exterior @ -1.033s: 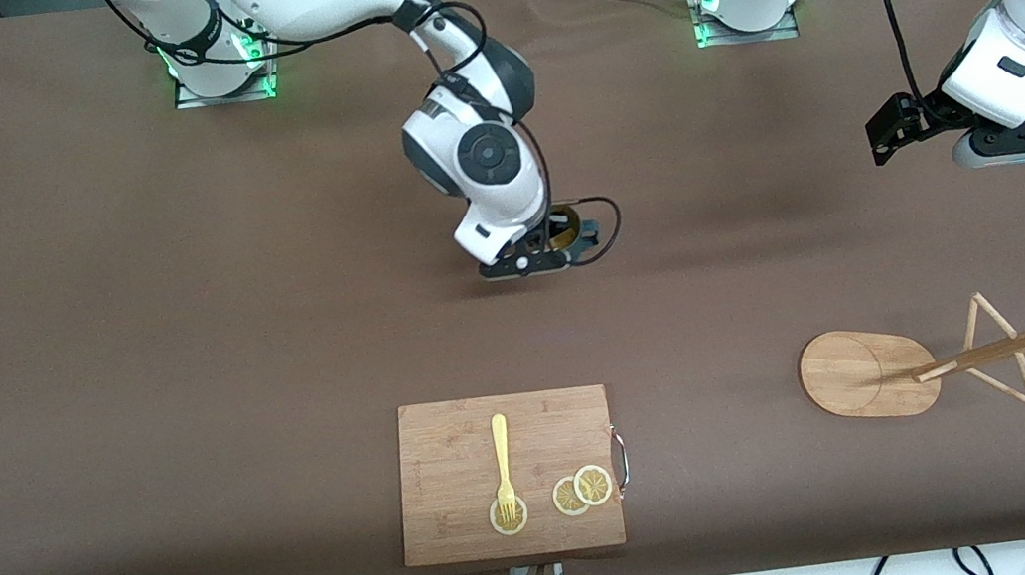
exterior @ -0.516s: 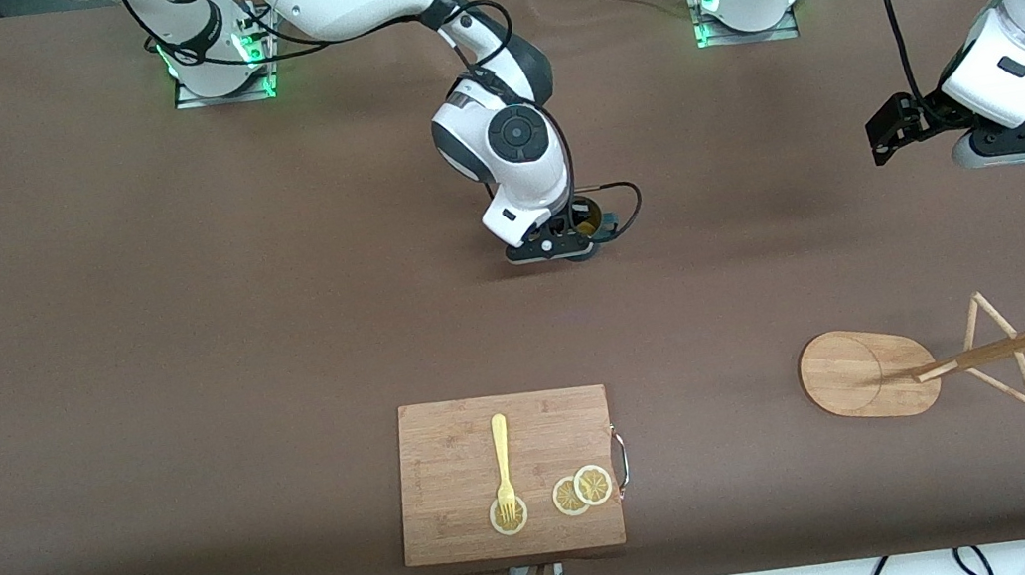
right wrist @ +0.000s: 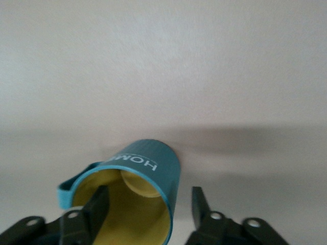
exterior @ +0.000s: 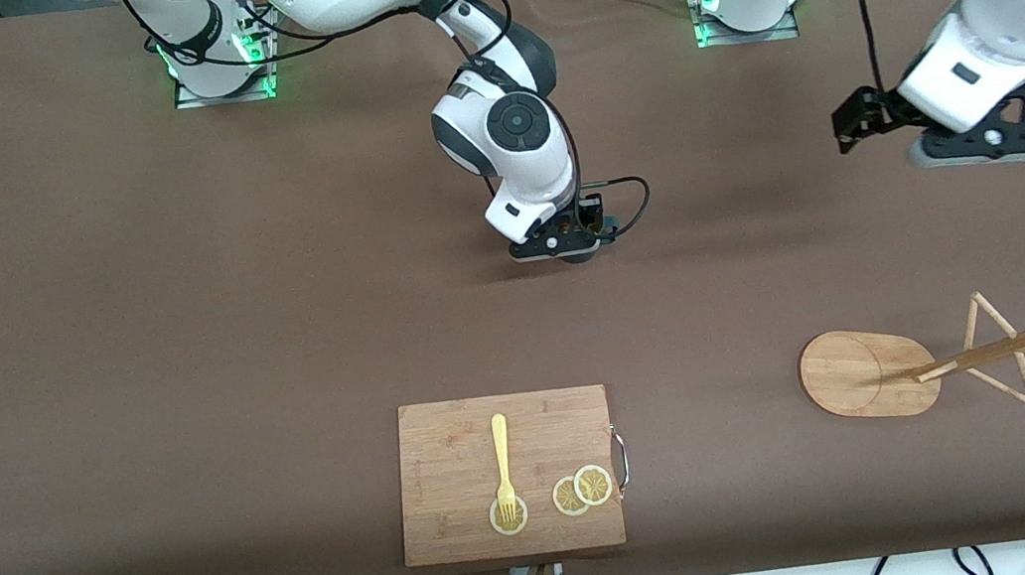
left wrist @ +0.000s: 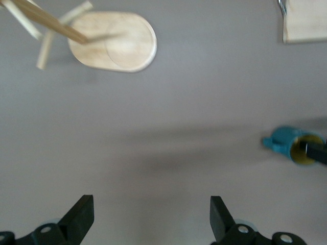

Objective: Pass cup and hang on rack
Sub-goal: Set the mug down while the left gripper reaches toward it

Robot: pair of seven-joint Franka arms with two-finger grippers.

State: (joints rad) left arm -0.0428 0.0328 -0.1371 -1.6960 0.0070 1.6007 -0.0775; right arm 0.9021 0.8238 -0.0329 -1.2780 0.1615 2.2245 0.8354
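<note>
The cup (right wrist: 134,196) sits on the brown table (exterior: 177,325) about mid-table, farther from the front camera than the bamboo cutting board (exterior: 456,456), and in the front view it is almost wholly hidden under the right arm's hand. The right gripper (right wrist: 148,206) is down at the cup with one finger inside the yellow interior and the other outside the teal wall; the outer finger stands clear of the wall, so the fingers look parted around the rim and not pinching it. The cup appears upright on the table, its handle pointing toward the left arm's end of the table. The left gripper (left wrist: 152,217) hangs over bare table toward that same end, well apart from the cup, its fingers spread wide with nothing between them; this arm is moving. The rack (exterior: 924,362) stands well apart from the cutting board, at about the same nearness to the front camera, toward the left arm's end, its pegs bare. On the cutting board lie a yellow fork (exterior: 503,464) and lemon slices (exterior: 582,489), the fork's tines resting on one slice.
</note>
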